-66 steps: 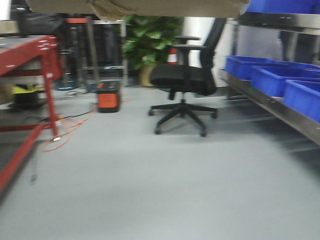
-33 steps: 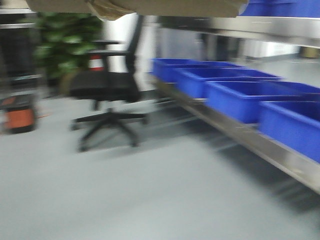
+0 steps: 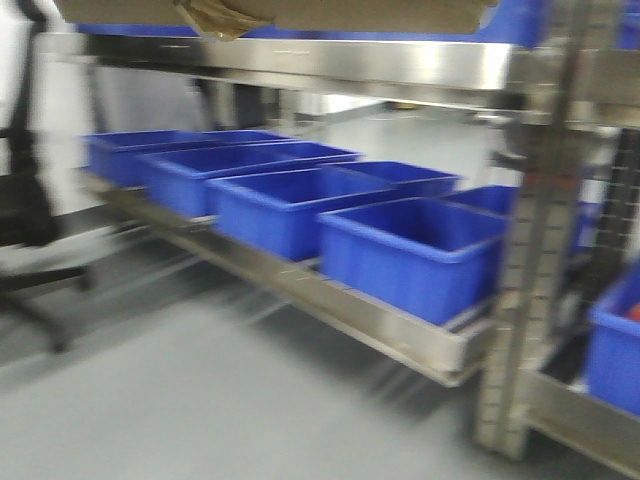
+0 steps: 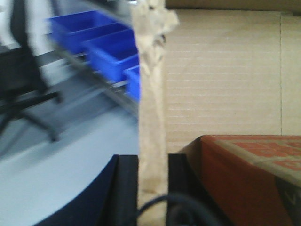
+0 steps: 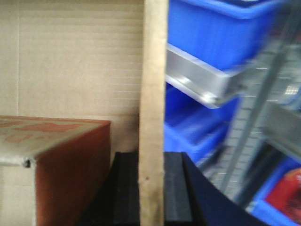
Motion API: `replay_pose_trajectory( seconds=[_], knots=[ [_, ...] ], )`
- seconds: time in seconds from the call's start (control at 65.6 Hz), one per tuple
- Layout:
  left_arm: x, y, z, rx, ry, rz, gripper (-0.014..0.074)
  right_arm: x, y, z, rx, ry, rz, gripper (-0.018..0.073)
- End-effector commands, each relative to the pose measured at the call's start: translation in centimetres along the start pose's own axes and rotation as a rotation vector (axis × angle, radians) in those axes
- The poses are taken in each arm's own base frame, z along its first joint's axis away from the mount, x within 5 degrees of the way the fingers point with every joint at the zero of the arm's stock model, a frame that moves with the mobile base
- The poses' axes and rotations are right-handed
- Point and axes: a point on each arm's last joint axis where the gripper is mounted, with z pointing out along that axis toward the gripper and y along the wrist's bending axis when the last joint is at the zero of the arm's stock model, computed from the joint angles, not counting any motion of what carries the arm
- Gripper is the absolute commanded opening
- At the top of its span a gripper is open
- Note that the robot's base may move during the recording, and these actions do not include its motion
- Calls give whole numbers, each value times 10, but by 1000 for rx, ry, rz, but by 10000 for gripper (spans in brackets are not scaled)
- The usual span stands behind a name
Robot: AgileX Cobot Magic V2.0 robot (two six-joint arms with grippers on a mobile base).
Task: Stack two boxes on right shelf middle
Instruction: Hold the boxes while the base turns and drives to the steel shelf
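**Front view.** We see only the underside of the tan cardboard box (image 3: 330, 12), close to the camera along the top edge. The steel lip of the middle shelf level (image 3: 350, 70) lies beyond it, and the box does not rest there. Lower down, blue bins (image 3: 400, 250) stand in a row on the lower level (image 3: 380, 325). A perforated upright (image 3: 535, 260) rises at the right, and a blurred office chair (image 3: 25, 210) sits at the far left.

**Wrist views.** The grippers appear only here. The left gripper (image 4: 153, 162) is closed narrowly on an upright wall of the box with a ragged top, one black finger on each side. The right gripper (image 5: 151, 160) clamps another, cleaner-edged wall in the same way. Only these views show a reddish-brown box (image 4: 244, 179) with a tan tape band on top, lying against the corrugated face.
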Motion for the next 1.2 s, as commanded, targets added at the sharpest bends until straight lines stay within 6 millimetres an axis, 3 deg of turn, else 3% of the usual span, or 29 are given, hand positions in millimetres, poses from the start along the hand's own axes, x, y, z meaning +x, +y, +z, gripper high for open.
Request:
replay_pose_trajectory(
  seconds=[0.0, 1.189],
  knots=[
    [-9, 5, -8, -4, -65, 6, -111, -9, -3, -10, 2, -68, -11, -151],
    [-9, 5, -8, -6, -66, 7, -111, -9, -3, -10, 2, -68, -11, -151]
  ],
)
